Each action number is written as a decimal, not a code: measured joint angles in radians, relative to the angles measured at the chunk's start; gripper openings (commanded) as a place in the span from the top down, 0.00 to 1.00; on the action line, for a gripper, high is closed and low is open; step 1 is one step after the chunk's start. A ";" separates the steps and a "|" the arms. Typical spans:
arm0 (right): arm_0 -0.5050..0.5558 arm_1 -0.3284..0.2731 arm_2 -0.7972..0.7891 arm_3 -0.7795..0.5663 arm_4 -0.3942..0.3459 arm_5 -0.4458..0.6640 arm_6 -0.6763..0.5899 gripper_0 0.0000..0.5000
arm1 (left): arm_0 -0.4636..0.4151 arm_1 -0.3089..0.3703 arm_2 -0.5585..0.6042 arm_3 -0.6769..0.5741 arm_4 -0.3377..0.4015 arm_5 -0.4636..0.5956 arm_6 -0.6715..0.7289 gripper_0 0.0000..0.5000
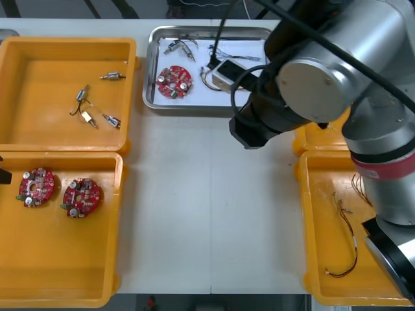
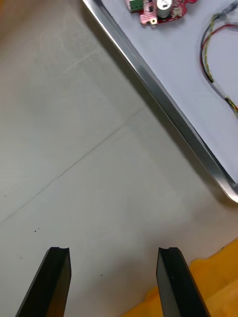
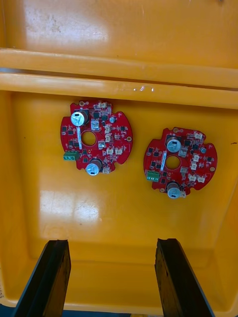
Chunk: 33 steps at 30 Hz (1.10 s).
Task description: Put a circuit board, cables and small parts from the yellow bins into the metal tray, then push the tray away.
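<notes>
Metal tray (image 1: pixel 150 71): at the far edge of the bench (image 1: pixel 207 207), between the far bins, white inside.
In the tray: one round circuit board (image 1: pixel 174 82); small metal parts (image 1: pixel 179 46) just beyond it; a thin red and yellow cable (image 2: pixel 203 53) on its right-hand side.
Right jaws: open and empty, standing well apart over bare bench just beside the tray's near rim.
Right arm (image 1: pixel 324 71): reaches over the tray's right end and hides it.
Left jaws: open and empty, hanging over the near left bin (image 1: pixel 65 265), above its two boards (image 1: pixel 36 186), which lie side by side without touching.
Far left bin (image 1: pixel 32 78): scattered small parts (image 1: pixel 111 120).
Near right bin (image 1: pixel 318 214): a loose thin cable (image 1: pixel 340 271).
</notes>
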 measured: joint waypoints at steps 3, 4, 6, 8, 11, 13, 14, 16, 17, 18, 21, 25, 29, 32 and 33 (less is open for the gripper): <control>0.069 -0.029 -0.038 -0.088 0.009 0.000 -0.038 0.00 | 0.000 0.000 0.000 0.000 0.000 0.000 0.000 0.00; 0.092 -0.043 -0.045 -0.114 0.018 0.000 -0.071 0.00 | 0.000 0.000 0.000 0.000 0.000 0.000 0.000 0.00; 0.135 -0.073 -0.054 -0.157 0.038 0.000 -0.134 0.00 | 0.000 0.000 0.000 0.000 0.000 0.000 0.000 0.00; 0.177 -0.105 -0.066 -0.192 0.052 0.000 -0.152 0.00 | 0.000 0.000 0.000 0.000 0.000 0.000 0.000 0.00; 0.238 -0.142 -0.103 -0.235 0.055 0.000 -0.153 0.00 | 0.000 0.000 0.000 0.000 0.000 0.000 0.000 0.00; 0.282 -0.158 -0.148 -0.259 0.053 0.000 -0.153 0.00 | 0.000 0.000 0.000 0.000 0.000 0.000 0.000 0.00; 0.305 -0.165 -0.175 -0.268 0.050 0.000 -0.153 0.00 | 0.000 0.000 0.000 0.000 0.000 0.000 0.000 0.00; 0.348 -0.174 -0.238 -0.276 0.028 0.000 -0.153 0.00 | 0.000 0.000 0.000 0.000 0.000 0.000 0.000 0.00; 0.369 -0.178 -0.273 -0.277 0.013 0.000 -0.153 0.00 | 0.000 0.000 0.000 0.000 0.000 0.000 0.000 0.00; 0.388 -0.181 -0.306 -0.277 0.001 0.000 -0.153 0.00 | 0.000 0.000 0.000 0.000 0.000 0.000 0.000 0.00; 0.443 -0.191 -0.405 -0.277 -0.041 0.000 -0.153 0.00 | 0.000 0.000 0.000 0.000 0.000 0.000 0.000 0.00; 0.502 -0.212 -0.507 -0.277 -0.084 0.000 -0.153 0.00 | 0.000 0.000 0.000 0.000 0.000 0.000 0.000 0.00; 0.546 -0.238 -0.575 -0.277 -0.119 0.000 -0.152 0.00 | 0.001 0.000 0.000 0.000 0.000 0.000 0.000 0.00; 0.567 -0.253 -0.606 -0.277 -0.124 0.000 -0.152 0.00 | 0.001 0.000 0.000 0.000 0.000 0.000 0.000 0.00; 0.572 -0.256 -0.613 -0.277 -0.124 0.000 -0.152 0.00 | 0.001 0.000 0.000 0.000 0.000 0.000 0.000 0.00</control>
